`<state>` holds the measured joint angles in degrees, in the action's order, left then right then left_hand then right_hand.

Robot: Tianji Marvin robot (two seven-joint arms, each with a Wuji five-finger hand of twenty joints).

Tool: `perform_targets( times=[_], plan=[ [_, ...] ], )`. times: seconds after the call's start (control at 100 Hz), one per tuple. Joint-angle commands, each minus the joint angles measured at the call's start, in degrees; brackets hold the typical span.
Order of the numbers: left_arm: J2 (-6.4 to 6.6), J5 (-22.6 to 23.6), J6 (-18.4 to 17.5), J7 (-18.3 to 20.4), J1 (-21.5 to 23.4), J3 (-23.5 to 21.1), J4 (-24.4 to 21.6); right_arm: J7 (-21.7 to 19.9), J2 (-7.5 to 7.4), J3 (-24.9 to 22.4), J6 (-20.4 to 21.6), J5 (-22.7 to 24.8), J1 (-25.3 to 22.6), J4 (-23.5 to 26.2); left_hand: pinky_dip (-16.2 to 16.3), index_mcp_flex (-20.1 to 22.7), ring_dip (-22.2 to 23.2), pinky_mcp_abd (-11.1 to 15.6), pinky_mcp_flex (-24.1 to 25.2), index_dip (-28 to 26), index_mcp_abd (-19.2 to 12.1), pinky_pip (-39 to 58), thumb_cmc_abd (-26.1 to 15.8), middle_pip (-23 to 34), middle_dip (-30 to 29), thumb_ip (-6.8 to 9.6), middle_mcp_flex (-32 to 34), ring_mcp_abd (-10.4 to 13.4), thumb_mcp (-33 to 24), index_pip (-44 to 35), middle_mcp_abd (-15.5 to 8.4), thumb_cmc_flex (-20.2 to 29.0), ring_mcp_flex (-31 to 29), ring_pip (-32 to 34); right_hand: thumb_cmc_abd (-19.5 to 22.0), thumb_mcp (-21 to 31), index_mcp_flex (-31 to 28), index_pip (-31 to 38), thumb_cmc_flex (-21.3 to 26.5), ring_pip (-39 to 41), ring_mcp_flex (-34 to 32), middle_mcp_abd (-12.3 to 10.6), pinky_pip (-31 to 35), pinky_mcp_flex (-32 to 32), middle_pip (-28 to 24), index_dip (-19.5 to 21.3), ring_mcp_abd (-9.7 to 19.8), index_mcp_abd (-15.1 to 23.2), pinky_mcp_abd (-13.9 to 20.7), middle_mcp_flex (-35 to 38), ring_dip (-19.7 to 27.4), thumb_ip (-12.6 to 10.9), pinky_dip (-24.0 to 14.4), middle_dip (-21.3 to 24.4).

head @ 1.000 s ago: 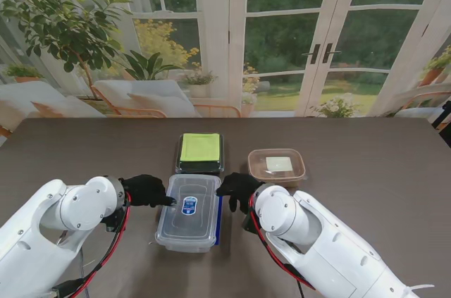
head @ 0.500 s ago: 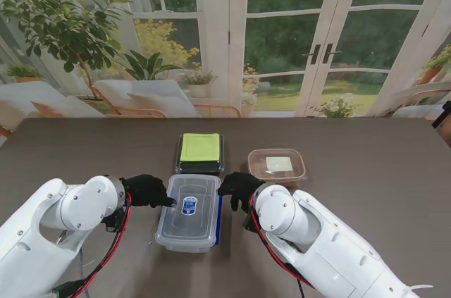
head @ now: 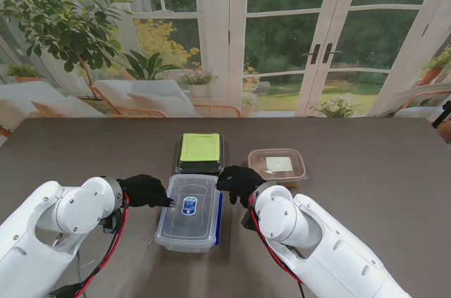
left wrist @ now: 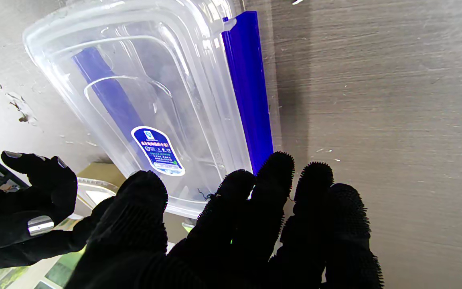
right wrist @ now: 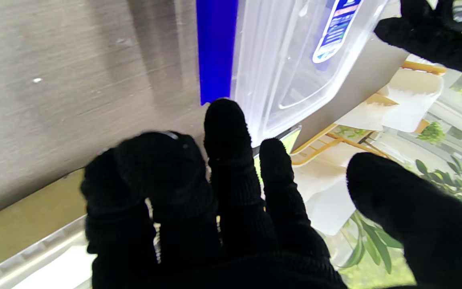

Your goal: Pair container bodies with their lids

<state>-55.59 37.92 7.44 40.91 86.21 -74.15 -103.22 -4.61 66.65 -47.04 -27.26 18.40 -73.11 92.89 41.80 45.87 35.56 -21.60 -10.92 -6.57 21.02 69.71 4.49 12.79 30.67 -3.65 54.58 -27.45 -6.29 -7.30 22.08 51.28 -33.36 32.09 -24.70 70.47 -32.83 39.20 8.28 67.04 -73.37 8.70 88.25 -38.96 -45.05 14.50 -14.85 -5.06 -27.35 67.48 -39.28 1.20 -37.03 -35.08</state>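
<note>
A clear plastic container [head: 189, 210] with a lid, a round blue sticker and blue side clips lies in front of me at the middle of the table. My left hand [head: 146, 190] rests at its left edge, fingers spread, holding nothing. My right hand [head: 239, 183] hovers by its far right corner, fingers apart. The left wrist view has the clear container [left wrist: 146, 104] and its blue clip [left wrist: 249, 86] just past the black fingertips [left wrist: 279, 168]. In the right wrist view the clear container [right wrist: 295, 60] lies past my fingers [right wrist: 225, 120].
A dark box with a yellow-green lid [head: 201, 151] sits farther from me behind the clear container. To its right stands a brownish transparent container [head: 277, 165] with a pale label. Glass doors and plants stand beyond the table's far edge [head: 225, 119].
The right hand has shifted slightly away from me, toward the container's far right corner. The left hand and the container have stayed put.
</note>
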Motion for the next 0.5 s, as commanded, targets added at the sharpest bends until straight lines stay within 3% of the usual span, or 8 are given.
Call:
perform_targets(
  times=[0.0,0.1,0.26,0.49],
  plan=[
    [-0.27,0.1,-0.1,0.6,0.6,-0.4,-0.8,-1.0,-0.1,0.0,1.3,0.0,-1.2,1.4,0.8,0.3,0.5,1.2,-0.1,-0.2,-1.1,2.9,-2.4,0.3,0.5,2.17,0.7,-0.8,-0.4,0.2,0.0,-0.6,-1.8,1.4,-0.9,0.2,-0.3,-0.1,-1.3,-0.6,-1.0,-1.0,2.0,-11.1,-0.5,-0.6,0.6,2.2,0.3,-1.0,0.5,1.4,-0.2,-0.8],
    [-0.44,0.1,-0.3,-0.3,1.5,-1.2,-1.3,-1.9,-0.52,-0.2,3.2,-0.2,-1.8,2.3,0.8,0.3,0.5,1.2,-0.1,-0.2,-1.3,2.9,-2.4,0.3,0.5,2.17,0.8,-0.7,-0.4,0.2,-0.2,-0.6,-1.9,1.5,-0.8,-0.1,-1.5,-0.7,-1.3,-4.6,-0.4,-1.3,0.8,-8.3,-0.1,-0.9,0.5,3.2,1.5,-3.7,1.9,1.6,-0.4,-0.7],
    [-0.89,0.3,-0.6,-2.9,3.6,-2.7,-1.6,-0.1,-0.15,1.1,5.3,1.1,-2.1,2.6,0.8,0.3,0.5,1.2,-0.1,-0.2,-1.2,2.9,-2.2,0.3,0.5,2.18,0.7,-0.8,-0.4,0.2,0.0,-0.5,-1.9,1.4,-1.6,0.0,-2.9,-0.1,-1.2,-11.4,10.4,-1.9,-2.8,-0.5,1.5,-0.5,1.3,5.3,4.9,-15.1,2.7,1.8,-0.5,0.5],
    [-2.39,-0.8,-2.2,-12.0,6.1,-3.7,2.1,1.8,-0.1,4.8,7.6,7.9,-0.5,1.8,0.2,0.6,0.1,0.7,0.5,-0.2,-1.1,1.5,-1.8,0.0,0.3,2.18,0.4,-0.8,-0.9,0.1,0.1,-0.3,-1.3,0.6,-3.9,-4.0,0.1,2.0,-3.1,-17.5,25.5,-3.8,-10.4,11.6,1.3,0.9,4.8,5.8,10.5,-30.0,4.8,2.7,0.2,4.3]
  ],
)
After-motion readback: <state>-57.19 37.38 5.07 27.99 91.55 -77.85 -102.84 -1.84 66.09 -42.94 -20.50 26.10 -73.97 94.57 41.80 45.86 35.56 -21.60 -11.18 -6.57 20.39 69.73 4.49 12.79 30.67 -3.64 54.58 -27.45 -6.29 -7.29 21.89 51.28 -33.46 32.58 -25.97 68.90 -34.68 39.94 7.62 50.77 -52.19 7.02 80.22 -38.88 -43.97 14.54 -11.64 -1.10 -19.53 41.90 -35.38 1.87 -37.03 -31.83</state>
